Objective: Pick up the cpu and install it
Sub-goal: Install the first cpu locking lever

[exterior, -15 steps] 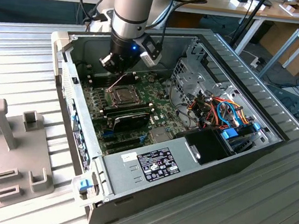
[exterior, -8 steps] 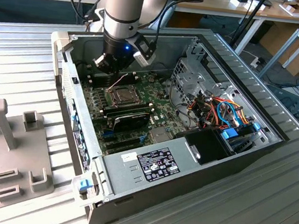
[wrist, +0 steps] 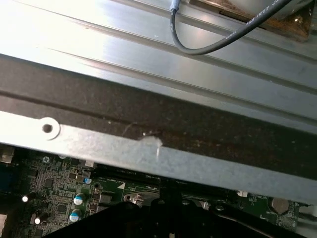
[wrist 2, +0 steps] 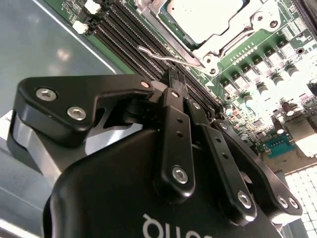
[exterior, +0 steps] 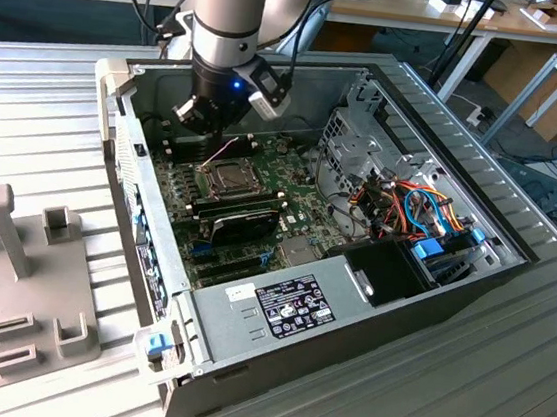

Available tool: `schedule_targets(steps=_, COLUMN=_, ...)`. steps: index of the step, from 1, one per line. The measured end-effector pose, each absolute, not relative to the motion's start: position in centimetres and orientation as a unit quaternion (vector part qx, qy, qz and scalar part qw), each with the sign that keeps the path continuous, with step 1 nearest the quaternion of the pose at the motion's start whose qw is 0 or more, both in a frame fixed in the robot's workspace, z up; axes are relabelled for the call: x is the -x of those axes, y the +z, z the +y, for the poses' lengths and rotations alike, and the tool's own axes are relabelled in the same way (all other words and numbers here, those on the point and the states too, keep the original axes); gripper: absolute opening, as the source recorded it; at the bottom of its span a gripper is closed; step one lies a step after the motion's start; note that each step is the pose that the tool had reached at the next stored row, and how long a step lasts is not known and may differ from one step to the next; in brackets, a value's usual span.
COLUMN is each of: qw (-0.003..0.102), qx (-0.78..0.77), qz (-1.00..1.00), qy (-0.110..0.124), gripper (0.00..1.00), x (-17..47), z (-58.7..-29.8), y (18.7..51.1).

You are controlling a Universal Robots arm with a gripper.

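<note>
The claw (wrist 2: 174, 74) was pinched narrow, holding nothing, over the green board (wrist 2: 257, 64) — the cpu (wrist 2: 205, 17) already lay in its socket (wrist 2: 247, 32), at about one o'clock from the fingertips.

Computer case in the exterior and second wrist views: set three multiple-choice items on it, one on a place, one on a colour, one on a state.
1. Where is the cpu?
A. In the socket
B. On the table outside the case
C. On top of the power supply

2. What colour is the motherboard?
A. Red
B. Green
C. White

3. The computer case is
A. closed by its panel
B. open, its inside bare to view
C. wrapped in film

Answers: 1 A, the silvery cpu lies within the socket frame. 2 B, the motherboard is green. 3 B, the computer case shows its board and cables.
</note>
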State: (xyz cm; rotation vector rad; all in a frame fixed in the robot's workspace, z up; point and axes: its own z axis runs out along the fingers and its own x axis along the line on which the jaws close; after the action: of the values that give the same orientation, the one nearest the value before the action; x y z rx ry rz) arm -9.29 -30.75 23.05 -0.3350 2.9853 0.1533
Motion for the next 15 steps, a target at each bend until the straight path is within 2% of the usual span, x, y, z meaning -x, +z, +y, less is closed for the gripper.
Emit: schedule_targets(steps=15, qw=0.066, qx=0.103, qz=0.992, qy=0.043, gripper=0.11, x=8.99, z=-31.07, y=22.81)
